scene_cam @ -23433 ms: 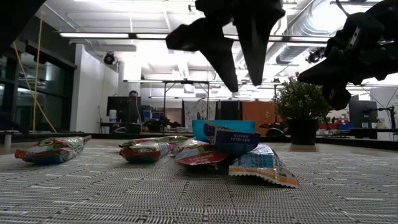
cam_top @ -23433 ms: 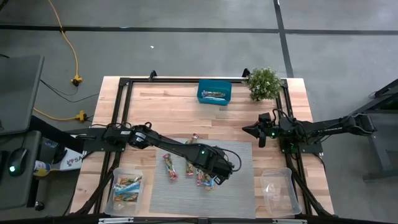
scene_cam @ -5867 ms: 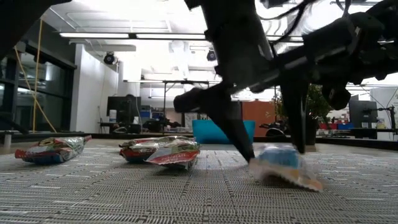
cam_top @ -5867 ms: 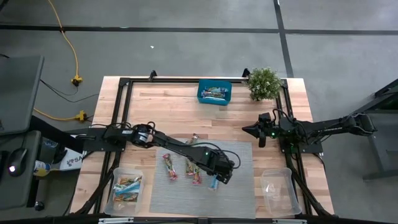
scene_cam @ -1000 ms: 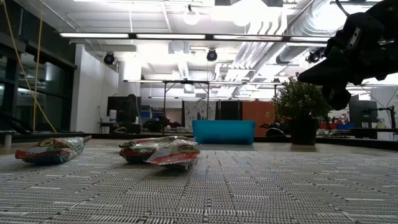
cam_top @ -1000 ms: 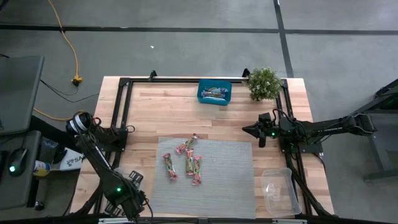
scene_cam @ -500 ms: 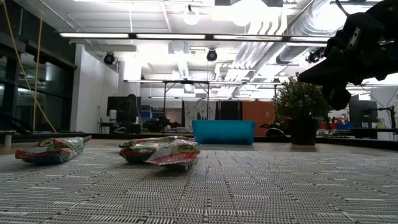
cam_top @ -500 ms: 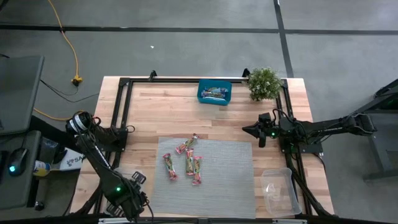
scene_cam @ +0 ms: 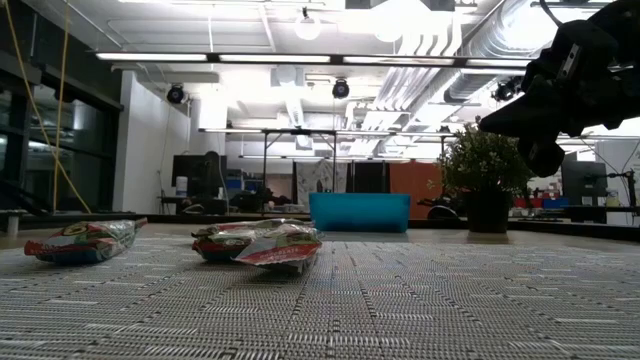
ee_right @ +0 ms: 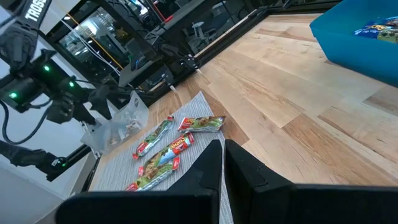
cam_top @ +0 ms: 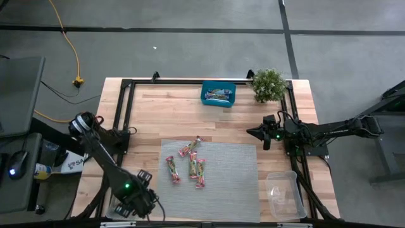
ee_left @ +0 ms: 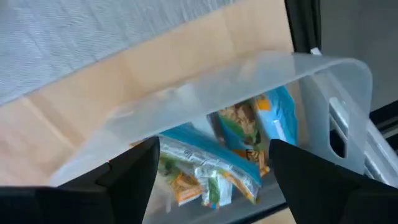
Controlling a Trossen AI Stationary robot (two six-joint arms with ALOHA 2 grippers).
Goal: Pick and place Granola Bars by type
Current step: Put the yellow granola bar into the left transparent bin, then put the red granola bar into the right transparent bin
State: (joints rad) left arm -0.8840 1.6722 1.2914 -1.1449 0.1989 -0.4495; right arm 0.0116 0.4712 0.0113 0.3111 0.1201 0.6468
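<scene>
Several red-and-green Granola Bars (cam_top: 190,163) lie flat on the grey mat (cam_top: 234,183); the low view shows them at the left (scene_cam: 260,243). Light blue bars (ee_left: 242,143) lie inside the clear tub (cam_top: 120,204) at the table's near left corner. My left gripper (ee_left: 211,180) hangs open just above that tub, pointing down, with nothing between its fingers; in the high view it is over the tub (cam_top: 138,197). My right gripper (ee_right: 222,168) is shut and waits level at the table's right side (cam_top: 262,134).
A teal box (cam_top: 218,94) holding bars stands at the far edge, with a potted plant (cam_top: 268,84) to its right. A second clear tub (cam_top: 283,193) sits at the near right. The black frame rail (cam_top: 123,114) runs along the left side.
My left gripper has shifted from over the mat to above the near left tub. The light blue bar is gone from the mat, and my right arm has kept still.
</scene>
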